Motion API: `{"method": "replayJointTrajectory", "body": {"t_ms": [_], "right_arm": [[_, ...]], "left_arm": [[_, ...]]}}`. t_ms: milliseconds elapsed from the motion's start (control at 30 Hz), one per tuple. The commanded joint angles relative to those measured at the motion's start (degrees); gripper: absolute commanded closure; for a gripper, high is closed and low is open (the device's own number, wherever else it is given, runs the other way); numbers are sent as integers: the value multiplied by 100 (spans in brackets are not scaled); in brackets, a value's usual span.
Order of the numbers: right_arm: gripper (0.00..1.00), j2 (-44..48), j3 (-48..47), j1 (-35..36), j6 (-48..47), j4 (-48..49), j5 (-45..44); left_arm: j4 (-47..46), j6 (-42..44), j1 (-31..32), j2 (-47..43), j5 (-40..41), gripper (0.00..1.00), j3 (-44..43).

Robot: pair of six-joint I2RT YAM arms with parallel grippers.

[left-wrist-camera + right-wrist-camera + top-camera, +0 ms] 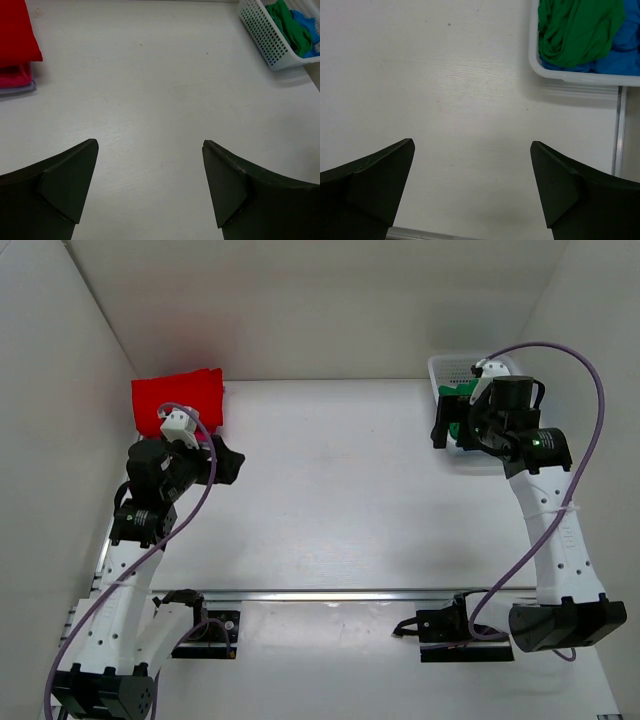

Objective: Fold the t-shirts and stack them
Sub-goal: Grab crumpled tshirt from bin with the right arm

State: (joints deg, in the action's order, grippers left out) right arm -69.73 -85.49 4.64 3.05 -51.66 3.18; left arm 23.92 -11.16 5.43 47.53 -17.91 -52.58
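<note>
Left gripper [150,147] and right gripper [472,145] both gape, empty. By my left, the red shirt [17,30] lies folded on the pink shirt [15,75]; the green shirt [575,30] and blue shirt [625,55] sit crumpled in the basket [570,76]. Next, I judge, my right must reach in for green.

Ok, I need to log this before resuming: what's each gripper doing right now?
Left gripper: open, holding nothing.
Right gripper: open, holding nothing.
</note>
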Motion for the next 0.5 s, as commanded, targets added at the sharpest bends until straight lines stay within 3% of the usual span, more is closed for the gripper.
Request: {"method": "replayJointTrajectory", "body": {"t_ms": [0,33,200,267,300,367,400,433,467], "right_arm": [[1,258,-178,11,-269,-125,-137],[1,441,-74,-68,-557,66,423],[0,690,348,-139,-813,1128,-624],[1,489,698,-454,-1086,1960,-932],[1,200,753,-839,-1078,2419,-603],[33,-580,344,-1323,-799,2485,64],[37,-1133,-34,-1474,-632,2372,173],[73,-1443,-212,-1519,-648,2354,261],[87,-1908,-605,-1476,-674,2205,88]], "left_arm": [[-11,-9,20,90,86,3,-200],[59,0,-50,160,8,2,-270],[341,70,-25,415,-99,4,-350],[175,-9,-51,380,-159,4,-219],[96,-70,-112,354,-203,4,-113],[51,-88,-34,353,-274,7,-51],[16,-97,-42,371,-266,9,-42],[77,-80,-16,415,-205,11,-60],[95,-80,10,441,-117,13,-86]]}}
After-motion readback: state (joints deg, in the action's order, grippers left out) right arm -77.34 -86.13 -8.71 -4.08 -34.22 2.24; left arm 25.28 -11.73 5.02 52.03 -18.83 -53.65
